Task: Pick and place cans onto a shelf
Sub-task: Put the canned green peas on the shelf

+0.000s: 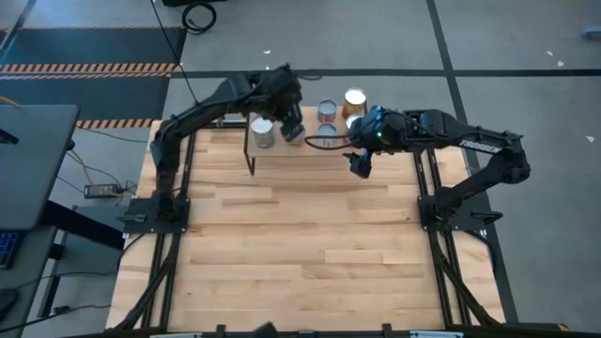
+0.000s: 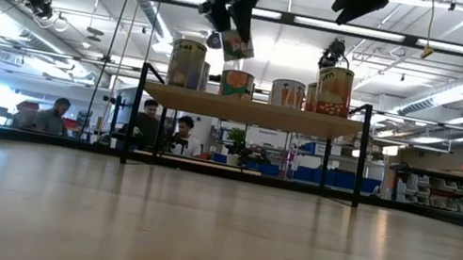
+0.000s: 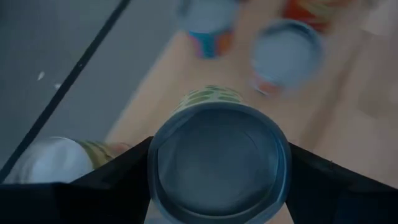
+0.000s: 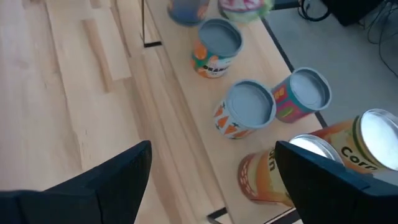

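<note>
My left arm reaches from the worktop's [image 1: 282,244] left edge across to the far side, and my left hand [image 1: 292,122] hangs above the shelf [image 2: 254,112]. It is clenched on a can [image 3: 217,158], which the low view shows tilted in the air above the shelf board, clear of it. In the left wrist view, my fingers [image 3: 118,171] press the can's sides, its round grey end facing the camera.

On the shelf, from left to right in the low view, stand a tall pale-labelled can [image 2: 187,64], a short orange can [image 2: 237,84], a short can with carrots on its label [image 2: 287,94], and a tall orange can [image 2: 334,91], all upright.

My right arm comes in from the right edge; my right hand [image 1: 361,161] hovers beside the shelf's right end, above the worktop. It is released, fingers [image 4: 118,177] spread wide and grasping nothing. Beyond the worktop, people [image 2: 165,128] sit in the room.
</note>
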Robot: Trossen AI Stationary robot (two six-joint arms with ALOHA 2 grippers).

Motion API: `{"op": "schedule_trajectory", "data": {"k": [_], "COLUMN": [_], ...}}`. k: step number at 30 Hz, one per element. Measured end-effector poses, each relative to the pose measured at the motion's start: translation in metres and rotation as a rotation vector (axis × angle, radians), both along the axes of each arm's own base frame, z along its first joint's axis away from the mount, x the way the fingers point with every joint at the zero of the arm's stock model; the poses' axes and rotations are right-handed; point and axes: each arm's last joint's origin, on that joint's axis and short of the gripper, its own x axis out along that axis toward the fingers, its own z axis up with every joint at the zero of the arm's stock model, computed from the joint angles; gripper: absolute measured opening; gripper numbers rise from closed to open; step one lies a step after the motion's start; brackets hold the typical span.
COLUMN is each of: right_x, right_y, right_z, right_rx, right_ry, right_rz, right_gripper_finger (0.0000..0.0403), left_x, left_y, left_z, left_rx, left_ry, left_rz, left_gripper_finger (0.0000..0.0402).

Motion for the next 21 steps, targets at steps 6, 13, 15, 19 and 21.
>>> {"op": "schedule_trajectory", "data": {"k": [6, 13, 15, 19, 21], "right_x": [0.003, 0.007, 0.008, 0.009, 0.008], "right_y": [-0.01, -0.019, -0.022, -0.027, -0.03], "right_z": [0.002, 0.002, 0.004, 0.007, 0.007], "right_rx": [0.026, 0.028, 0.033, 0.048, 0.047], "right_ry": [-0.059, -0.102, -0.134, -0.181, -0.188], "right_rz": [-0.008, -0.042, -0.063, -0.105, -0.118], "right_gripper_finger": [0.0347, 0.0347, 0.0347, 0.0347, 0.0347], "left_x": [0.009, 0.017, 0.017, 0.014, 0.014], "left_y": [0.038, 0.071, 0.078, 0.089, 0.093], "left_z": [-0.017, -0.044, -0.048, -0.052, -0.052], "left_rx": [0.013, 0.016, 0.031, 0.053, 0.047], "left_ry": [-0.047, -0.031, -0.012, 0.01, -0.011], "left_rz": [0.099, 0.136, 0.119, 0.062, 0.025], "left_gripper_finger": [0.0286, 0.0291, 0.0291, 0.0291, 0.0291]}}
